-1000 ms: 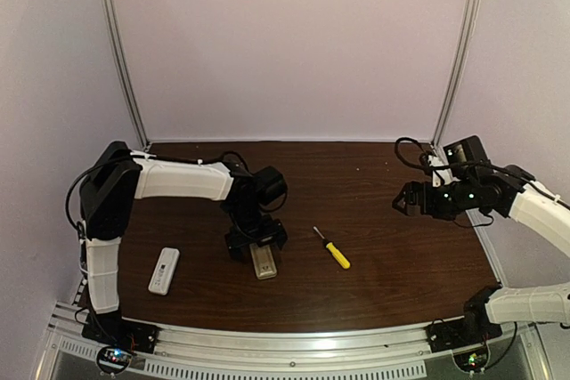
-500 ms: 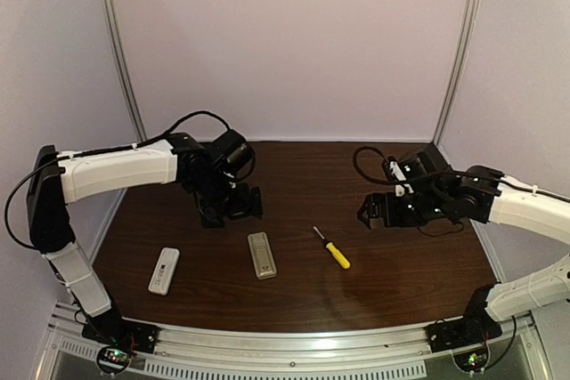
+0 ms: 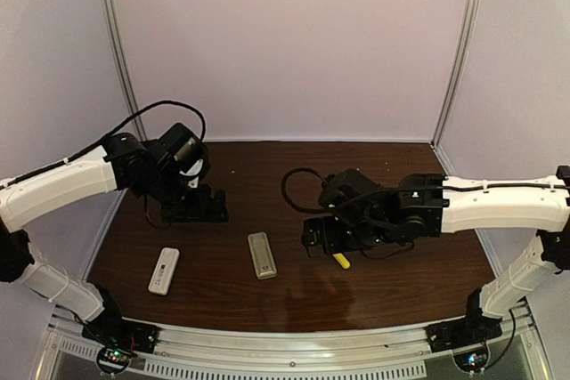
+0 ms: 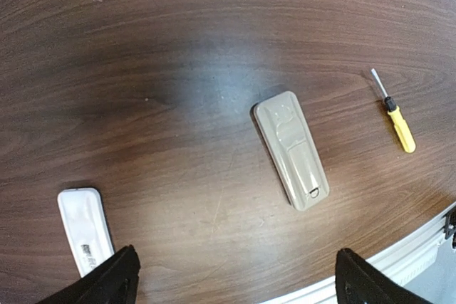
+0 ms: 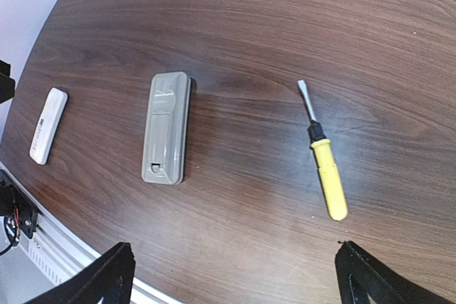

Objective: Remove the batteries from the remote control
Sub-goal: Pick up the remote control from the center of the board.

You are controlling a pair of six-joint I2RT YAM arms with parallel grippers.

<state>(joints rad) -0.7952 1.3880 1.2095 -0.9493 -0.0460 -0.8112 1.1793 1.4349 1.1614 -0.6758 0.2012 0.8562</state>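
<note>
Right hand (image 3: 313,238) covers most of screwdriver (image 3: 341,261) (yellow end shows)

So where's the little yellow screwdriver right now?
In the right wrist view the screwdriver lies flat on the table, apart from the grey remote on its left. Overhead, the right arm hides all but its handle end.

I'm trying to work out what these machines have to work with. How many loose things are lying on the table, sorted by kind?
Remotes: 2, the grey remote and the white remote
Screwdrivers: 1, the yellow-handled screwdriver
Total: 3
</note>
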